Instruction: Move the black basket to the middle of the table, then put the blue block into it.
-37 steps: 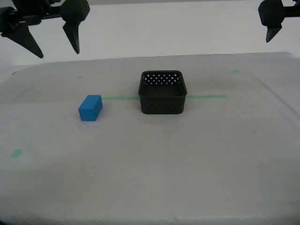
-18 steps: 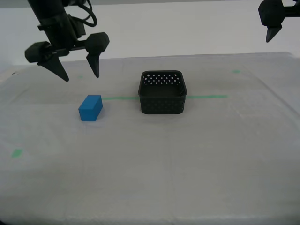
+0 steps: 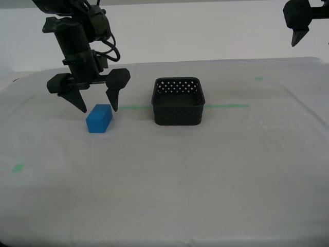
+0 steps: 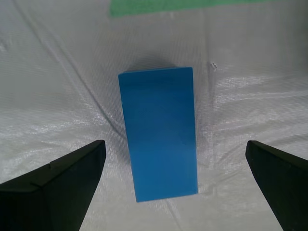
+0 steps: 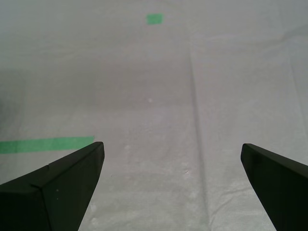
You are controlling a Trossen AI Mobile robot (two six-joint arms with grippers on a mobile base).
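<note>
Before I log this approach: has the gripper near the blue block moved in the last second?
Yes. My second gripper has come down toward the blue block, which stayed put.

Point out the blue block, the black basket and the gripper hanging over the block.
blue block [image 3: 99,118]: exterior view, its front face.
black basket [image 3: 178,114]: exterior view, its near wall.
my second gripper [image 3: 97,101]: exterior view, midway between the open fingertips, just above the block.

On the bench [image 3: 205,180], the basket [image 3: 178,102] sits mid-surface over a tape line [image 3: 226,106]; the block [image 3: 99,118] lies apart toward the exterior view's left, directly beneath the second gripper [image 3: 97,105], jaws spread either side.
</note>
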